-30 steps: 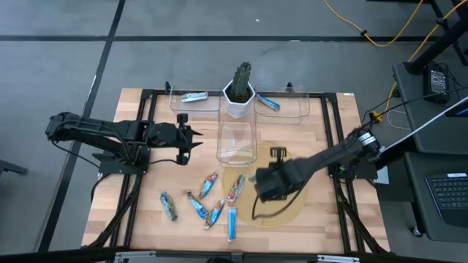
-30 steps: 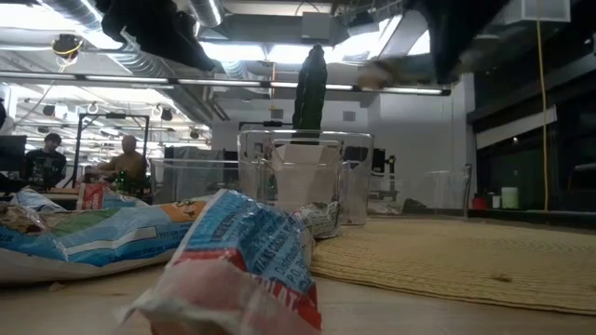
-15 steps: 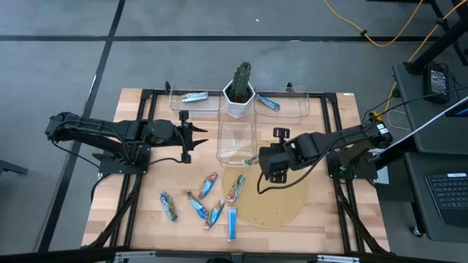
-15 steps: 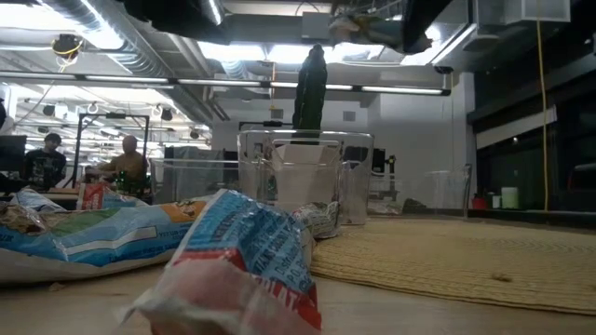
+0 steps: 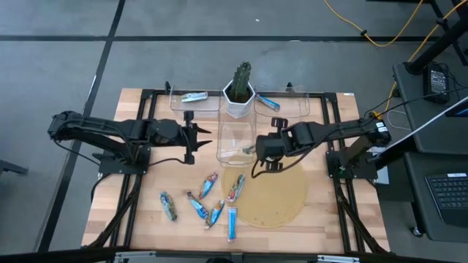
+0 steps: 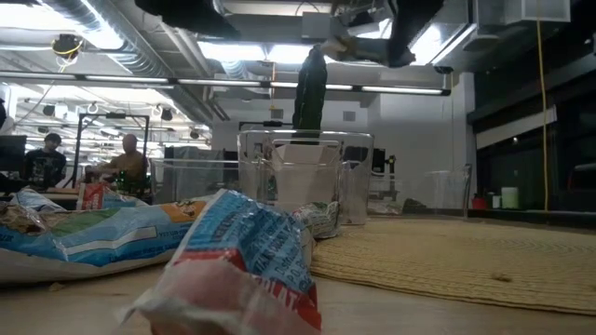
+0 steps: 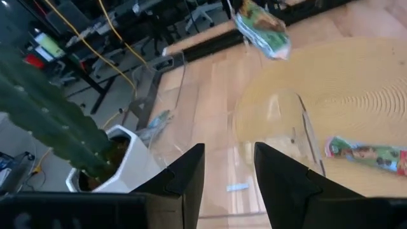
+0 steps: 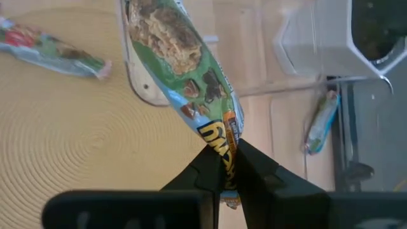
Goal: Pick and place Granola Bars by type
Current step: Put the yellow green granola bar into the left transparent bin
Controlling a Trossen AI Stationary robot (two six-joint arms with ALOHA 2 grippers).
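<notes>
My right gripper (image 5: 257, 151) hangs over the right rim of the middle clear bin (image 5: 235, 142), shut on a green-wrapped granola bar (image 8: 175, 57). The same bar (image 7: 262, 28) shows in the left wrist view, clear of the table. Several more bars lie flat at the table's near side, among them one (image 5: 235, 188) on the round woven mat (image 5: 281, 201) and blue ones (image 5: 197, 207) (image 5: 232, 224) on the wood. One bar (image 5: 194, 96) lies in the far left bin and a blue one (image 5: 267, 103) in the far right bin. My left gripper (image 5: 197, 137) waits open to the left of the middle bin. My right gripper pinches one end of the green bar's wrapper (image 8: 224, 147) between its two fingers. The fingers slant down from the table's right side, and the bar runs on in line with them. It hangs below the fingertips, lifted clear above the bin's rim and the mat.
A cactus in a white pot (image 5: 239, 91) stands just behind the middle bin, between the two far bins. Black frame rails (image 5: 333, 157) run along both sides of the table. Bare wood lies near my left gripper.
My right gripper has risen from above the mat and swung toward the table's far edge and to the left, up to the middle bin, carrying the green bar clear of the table. The bars on the table have not moved.
</notes>
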